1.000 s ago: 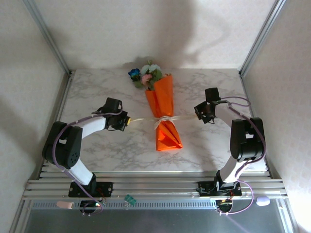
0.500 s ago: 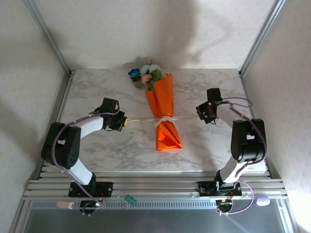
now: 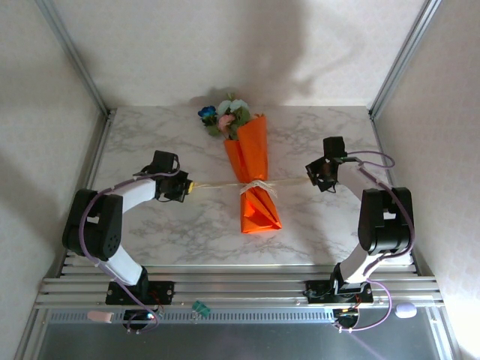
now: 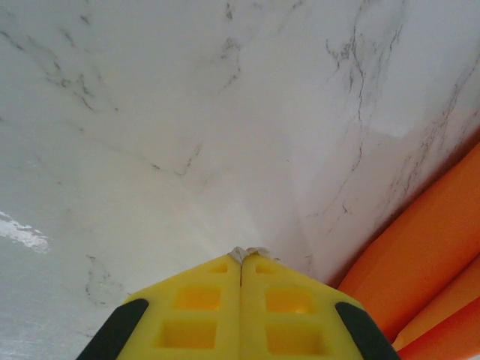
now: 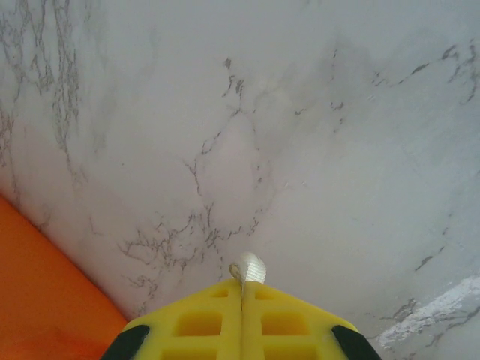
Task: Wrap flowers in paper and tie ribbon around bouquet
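On marble table [image 3: 150, 135] | orange cone bouquet [image 3: 251, 157] | thin ribbon [image 3: 217, 184] taut | left tool [image 3: 190, 186], right tool [image 3: 309, 178] pinching ends

The white, grey-veined marble-patterned counter [image 3: 150, 142] carries one orange paper-cone bouquet [image 3: 253, 157] lying flat near its middle, blooms [image 3: 225, 116] toward the far edge.

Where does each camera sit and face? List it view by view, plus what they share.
Top external: above and behind the arm bases, looking down on the marble table; both arms show, the bouquet between them.
Left wrist: on the left arm, looking past the shut left gripper at the tabletop; ribbon end pinched in its tips.
Right wrist: likewise past the right gripper, shut on the ribbon's other end.
Shared: both wrist views catch the bouquet's orange paper at an edge.
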Available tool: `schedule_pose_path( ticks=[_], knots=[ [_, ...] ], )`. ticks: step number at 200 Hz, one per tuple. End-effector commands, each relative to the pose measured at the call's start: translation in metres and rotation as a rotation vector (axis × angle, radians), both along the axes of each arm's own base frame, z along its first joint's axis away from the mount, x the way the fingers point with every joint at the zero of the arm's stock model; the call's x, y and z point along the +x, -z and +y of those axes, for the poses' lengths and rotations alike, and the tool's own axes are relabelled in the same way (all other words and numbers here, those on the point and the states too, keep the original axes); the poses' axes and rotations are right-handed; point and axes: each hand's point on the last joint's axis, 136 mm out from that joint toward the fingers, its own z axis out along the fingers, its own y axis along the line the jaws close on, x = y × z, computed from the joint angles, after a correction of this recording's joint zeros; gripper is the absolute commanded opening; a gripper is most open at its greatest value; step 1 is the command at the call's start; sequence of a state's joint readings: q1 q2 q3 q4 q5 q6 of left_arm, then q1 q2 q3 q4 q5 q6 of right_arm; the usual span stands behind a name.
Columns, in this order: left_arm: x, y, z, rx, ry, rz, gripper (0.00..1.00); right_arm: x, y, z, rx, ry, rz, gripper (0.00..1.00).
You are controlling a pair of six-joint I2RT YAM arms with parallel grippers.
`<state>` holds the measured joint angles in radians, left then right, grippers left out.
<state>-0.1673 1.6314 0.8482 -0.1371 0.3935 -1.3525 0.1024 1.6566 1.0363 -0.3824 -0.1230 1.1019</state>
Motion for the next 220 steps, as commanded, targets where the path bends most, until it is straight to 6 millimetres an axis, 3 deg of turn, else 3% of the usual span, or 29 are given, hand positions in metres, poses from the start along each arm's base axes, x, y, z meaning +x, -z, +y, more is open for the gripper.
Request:
schedule_pose_path(
  ticks=[1, 54, 220],
  knots=[
    [-0.008, 0.000, 0.015, 0.040, -0.021, 0.014, 0.00, -0.007, 0.000, -0.020, -0.061, 0.037, 0.008, 0.00],
    [-0.008, -0.004, 0.033, 0.043, -0.056, 0.003, 0.00, -0.009, -0.002, -0.033, -0.064, 0.056, 0.006, 0.00],
    [-0.011, -0.002, 0.042, 0.034, -0.072, 0.007, 0.00, -0.013, -0.005, -0.047, -0.074, 0.091, 0.014, 0.00]
  ],
)
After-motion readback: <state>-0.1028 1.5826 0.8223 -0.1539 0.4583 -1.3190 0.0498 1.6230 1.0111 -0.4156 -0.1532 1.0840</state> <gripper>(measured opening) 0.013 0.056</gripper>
